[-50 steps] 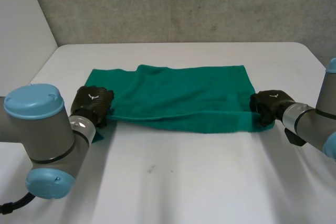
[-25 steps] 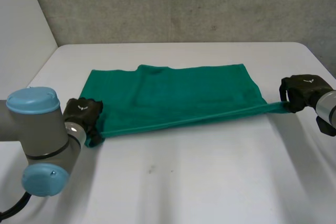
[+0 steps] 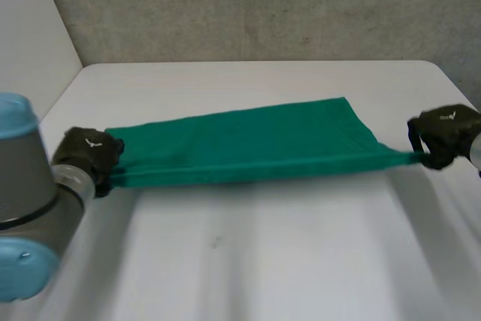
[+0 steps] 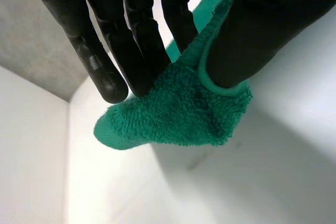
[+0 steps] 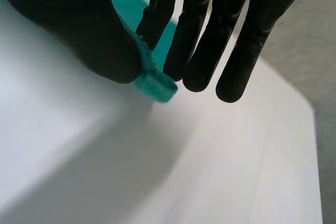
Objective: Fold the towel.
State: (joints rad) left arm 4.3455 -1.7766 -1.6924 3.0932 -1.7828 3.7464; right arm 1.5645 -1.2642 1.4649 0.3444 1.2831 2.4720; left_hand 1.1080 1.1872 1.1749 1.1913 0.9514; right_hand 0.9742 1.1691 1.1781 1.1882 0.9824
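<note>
A green towel (image 3: 248, 140) is stretched taut across the white table (image 3: 248, 261) between my two hands. My left hand (image 3: 89, 154) holds its left end: in the left wrist view the towel corner (image 4: 173, 114) is pinched between the thumb (image 4: 262, 30) and the straight fingers (image 4: 131, 40). My right hand (image 3: 443, 134) holds the right end, lifted a little above the table. In the right wrist view a small tip of towel corner (image 5: 155, 85) sticks out between the thumb (image 5: 79, 30) and fingers (image 5: 205, 30).
A grey wall (image 3: 263, 5) runs behind the table's far edge. The left arm's grey joint with its blue cap (image 3: 19, 208) stands at the near left. Bare table lies in front of the towel.
Both hands have moved outward, left hand leftward and right hand rightward, pulling the towel's near edge taut. Both keep their hold on its corners.
</note>
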